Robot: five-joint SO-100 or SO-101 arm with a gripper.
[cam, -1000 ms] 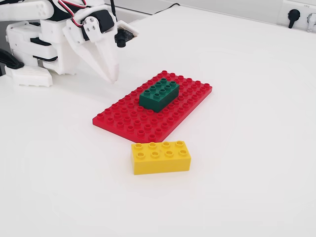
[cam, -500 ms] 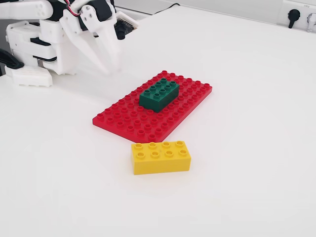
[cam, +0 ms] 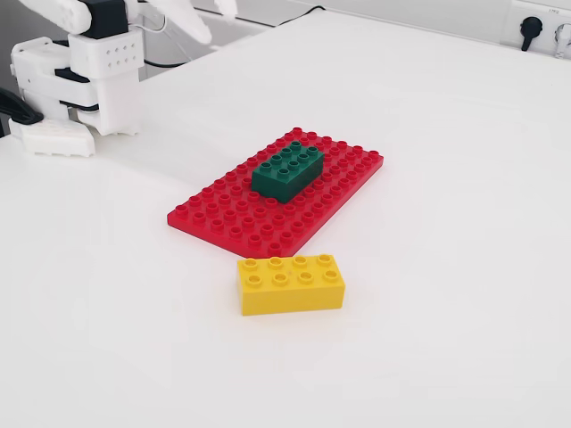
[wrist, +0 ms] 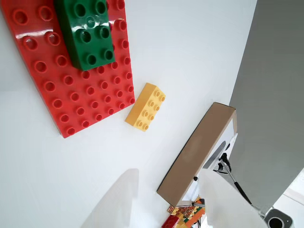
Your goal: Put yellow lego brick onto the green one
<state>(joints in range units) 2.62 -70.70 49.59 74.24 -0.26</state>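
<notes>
The yellow lego brick (cam: 291, 283) lies flat on the white table, just in front of the red baseplate (cam: 223, 217) in the fixed view. In the wrist view the yellow brick (wrist: 146, 106) lies beside the baseplate's (wrist: 61, 90) right edge. The dark green brick (cam: 287, 169) is pressed onto the baseplate and also shows in the wrist view (wrist: 88, 31). My gripper (wrist: 168, 175) hangs high above the table, open and empty, well away from both bricks. In the fixed view the gripper (cam: 210, 12) is at the top left.
The arm's white base (cam: 89, 80) stands at the far left of the table. A brown cardboard box (wrist: 199, 152) and the table's edge show at the right of the wrist view. Wall sockets (cam: 535, 27) are at the back right.
</notes>
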